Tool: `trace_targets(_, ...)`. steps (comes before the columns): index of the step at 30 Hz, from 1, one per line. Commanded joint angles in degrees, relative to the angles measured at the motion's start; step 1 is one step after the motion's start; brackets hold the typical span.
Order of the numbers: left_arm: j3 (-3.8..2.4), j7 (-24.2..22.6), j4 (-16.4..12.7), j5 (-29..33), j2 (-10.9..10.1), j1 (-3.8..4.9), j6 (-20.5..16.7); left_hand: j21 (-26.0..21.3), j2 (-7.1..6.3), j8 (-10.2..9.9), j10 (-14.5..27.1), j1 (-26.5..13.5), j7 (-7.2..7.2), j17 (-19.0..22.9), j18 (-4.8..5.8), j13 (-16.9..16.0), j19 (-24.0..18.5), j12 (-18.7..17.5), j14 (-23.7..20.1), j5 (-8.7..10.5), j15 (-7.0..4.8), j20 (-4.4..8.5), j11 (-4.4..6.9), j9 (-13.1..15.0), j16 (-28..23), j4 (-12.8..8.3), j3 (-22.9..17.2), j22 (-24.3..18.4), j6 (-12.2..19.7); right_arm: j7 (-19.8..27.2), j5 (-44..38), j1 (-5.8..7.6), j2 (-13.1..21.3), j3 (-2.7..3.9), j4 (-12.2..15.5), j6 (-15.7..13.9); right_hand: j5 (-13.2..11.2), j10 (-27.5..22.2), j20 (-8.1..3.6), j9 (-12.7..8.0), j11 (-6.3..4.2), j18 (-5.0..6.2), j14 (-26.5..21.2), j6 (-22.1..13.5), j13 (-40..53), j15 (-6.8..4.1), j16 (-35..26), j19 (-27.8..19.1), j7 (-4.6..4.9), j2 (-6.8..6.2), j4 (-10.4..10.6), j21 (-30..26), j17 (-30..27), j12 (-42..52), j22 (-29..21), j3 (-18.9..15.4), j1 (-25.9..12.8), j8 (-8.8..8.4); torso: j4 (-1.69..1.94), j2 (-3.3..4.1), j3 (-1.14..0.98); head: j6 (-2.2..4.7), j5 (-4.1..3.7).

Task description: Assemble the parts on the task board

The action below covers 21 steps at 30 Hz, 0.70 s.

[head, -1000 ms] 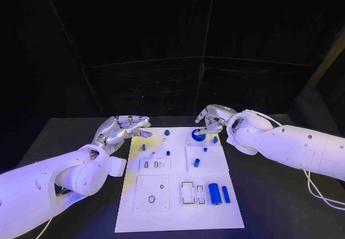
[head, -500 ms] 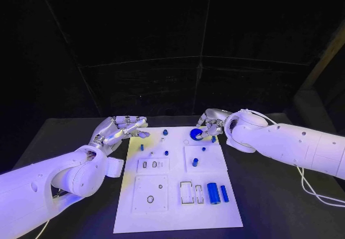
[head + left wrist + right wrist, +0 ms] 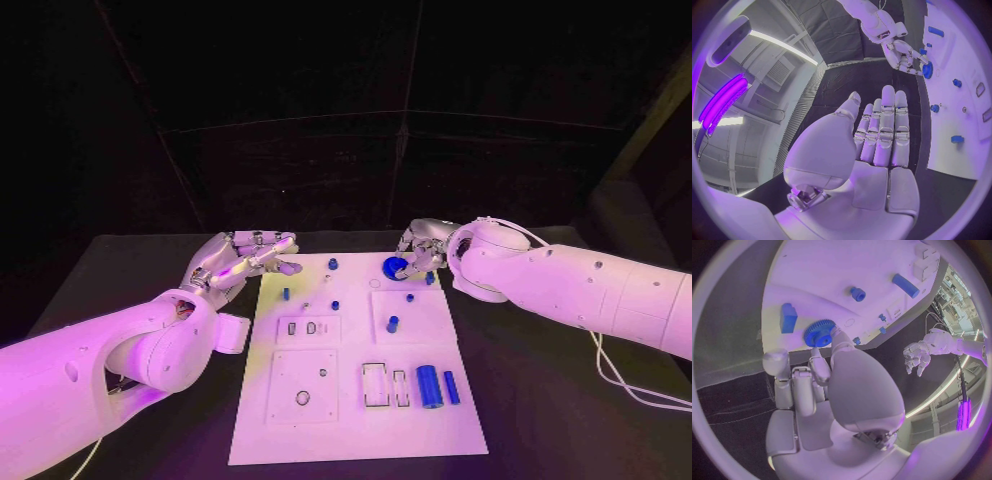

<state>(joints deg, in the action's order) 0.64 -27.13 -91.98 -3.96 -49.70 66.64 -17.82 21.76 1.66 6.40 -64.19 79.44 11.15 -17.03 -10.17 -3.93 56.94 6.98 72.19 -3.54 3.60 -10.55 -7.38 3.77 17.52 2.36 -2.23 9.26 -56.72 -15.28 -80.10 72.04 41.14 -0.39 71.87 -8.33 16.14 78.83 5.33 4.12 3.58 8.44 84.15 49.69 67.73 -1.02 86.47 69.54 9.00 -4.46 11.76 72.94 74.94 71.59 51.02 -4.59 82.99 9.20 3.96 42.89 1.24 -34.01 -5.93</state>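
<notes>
The white task board (image 3: 361,420) lies in the middle of the table. A blue gear (image 3: 394,267) lies flat near its far right corner. My right hand (image 3: 423,247) hovers over the gear (image 3: 819,333), one fingertip (image 3: 836,334) on its toothed edge and the thumb (image 3: 774,359) at its edge too. My left hand (image 3: 245,255) is held beside the board's far left corner, its fingers (image 3: 882,130) straight and close together, holding nothing. In the left wrist view, the right hand (image 3: 901,52) points down at the gear (image 3: 927,70).
Small blue pegs (image 3: 332,264) (image 3: 392,323) stand on the board's far half. A blue cylinder (image 3: 428,386) and a blue bar (image 3: 451,387) lie at the near right beside empty slots (image 3: 375,385). A blue block (image 3: 787,317) sits next to the gear.
The right hand's fingers have drawn in a little closer to the gear. The left hand has stayed about where it was, and the gear has not moved.
</notes>
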Motion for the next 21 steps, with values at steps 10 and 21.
trace_targets(10, -0.04, -0.17, 0.0, -0.3, 0.08, 0.11, 0.76, -0.29, -0.14, -0.34, -0.12, -0.01, 0.48, -0.13, -0.31, 0.03, 0.34, -0.32, -0.11, 0.01, 0.35, 0.09, -0.39, -0.02, -0.41, -0.35, 0.05, -0.11, -0.07, -1.06, -2.14, 0.1, -0.9, 0.04, -0.62, 2.04, -0.87, 1.37, 0.18, 0.11, -0.04, -1.02, 4.29, 0.9, 2.96, 0.34, 0.44, 0.14, -0.33, 1.53, -1.33, 0.35, 7.3, 2.47, 0.37, 0.59, 0.75, 0.91, -0.11, 0.03, -0.09, -0.15, 0.05)
trace_targets(21, -0.04, -0.1, 0.1, -0.3, 0.19, 0.11, 0.96, -0.29, -0.14, -0.34, -0.12, -0.01, 0.48, -0.13, -0.31, 0.03, 0.34, -0.32, -0.11, 0.01, 0.35, 0.09, -0.39, -0.02, -0.41, -0.35, 0.05, -0.11, -0.07, -2.2, -8.15, 0.08, -1.32, 0.04, -0.34, 0.08, -6.58, 4.19, -0.36, 0.36, -0.85, -1.21, 4.44, 5.38, 8.96, -0.33, 0.79, 0.83, -1.25, 4.14, -3.7, 1.07, 8.11, 7.41, 1.56, 4.39, 3.12, 2.99, -0.09, 0.03, -0.09, -0.3, -0.08)
